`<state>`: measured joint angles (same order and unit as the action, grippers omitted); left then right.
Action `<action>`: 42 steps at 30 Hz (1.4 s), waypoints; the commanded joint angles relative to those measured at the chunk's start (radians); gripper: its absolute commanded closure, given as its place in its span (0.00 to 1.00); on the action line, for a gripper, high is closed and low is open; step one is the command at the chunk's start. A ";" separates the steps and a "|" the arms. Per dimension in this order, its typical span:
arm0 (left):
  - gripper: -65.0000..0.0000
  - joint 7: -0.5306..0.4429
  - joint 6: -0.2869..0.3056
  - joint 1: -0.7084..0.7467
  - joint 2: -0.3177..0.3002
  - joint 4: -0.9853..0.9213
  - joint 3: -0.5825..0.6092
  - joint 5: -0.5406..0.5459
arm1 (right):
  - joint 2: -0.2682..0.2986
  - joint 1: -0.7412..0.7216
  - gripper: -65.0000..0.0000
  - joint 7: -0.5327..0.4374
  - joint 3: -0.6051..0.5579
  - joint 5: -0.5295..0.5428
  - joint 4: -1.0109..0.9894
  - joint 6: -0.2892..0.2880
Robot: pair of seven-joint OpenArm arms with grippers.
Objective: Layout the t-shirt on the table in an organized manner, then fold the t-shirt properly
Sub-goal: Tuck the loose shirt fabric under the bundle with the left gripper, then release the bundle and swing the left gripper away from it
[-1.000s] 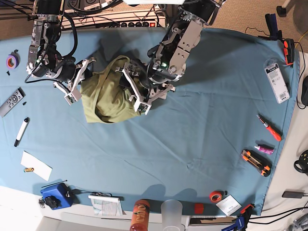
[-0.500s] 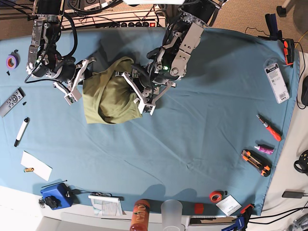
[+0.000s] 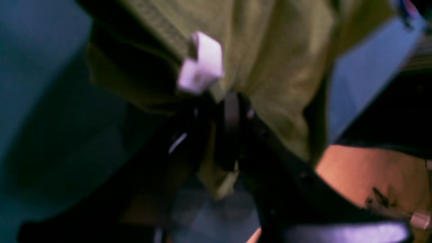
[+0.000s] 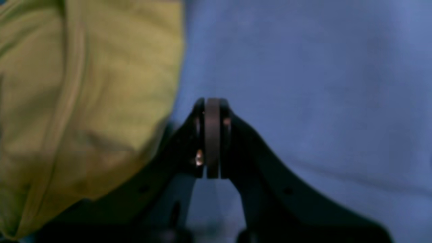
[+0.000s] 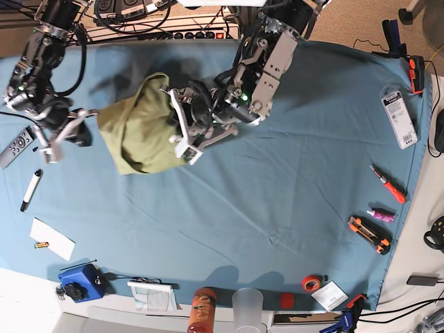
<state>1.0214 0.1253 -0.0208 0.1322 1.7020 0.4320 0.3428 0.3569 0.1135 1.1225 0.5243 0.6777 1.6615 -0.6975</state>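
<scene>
Item: t-shirt (image 5: 141,133), bunched, mid-layout; one arm holding, one withdrawn.

Near edge of the table (image 5: 277,208): a blue box, papers, a bottle, a cup. Mid-table: olive shirt in a loose heap, shifted toward the base view's left since half a second ago. Left gripper (image 5: 182,128) clamped on a fold of its fabric, jaws pinched together. Far left: right gripper (image 5: 57,132), jaws together on nothing, has pulled away from the shirt and now sits just beside its edge. Judgement: second grip lost or released; flattening needs a regrasp.
</scene>
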 commanded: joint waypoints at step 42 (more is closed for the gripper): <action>1.00 -0.352 0.127 -0.678 -0.022 -0.538 0.406 -0.294 | 0.017 -0.011 1.00 0.006 0.046 0.014 0.014 -0.001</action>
<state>0.6891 0.2604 -0.6678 0.0956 1.1469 0.8433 0.0483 0.3538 0.1139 1.1484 0.5636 0.6781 1.6615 -0.6975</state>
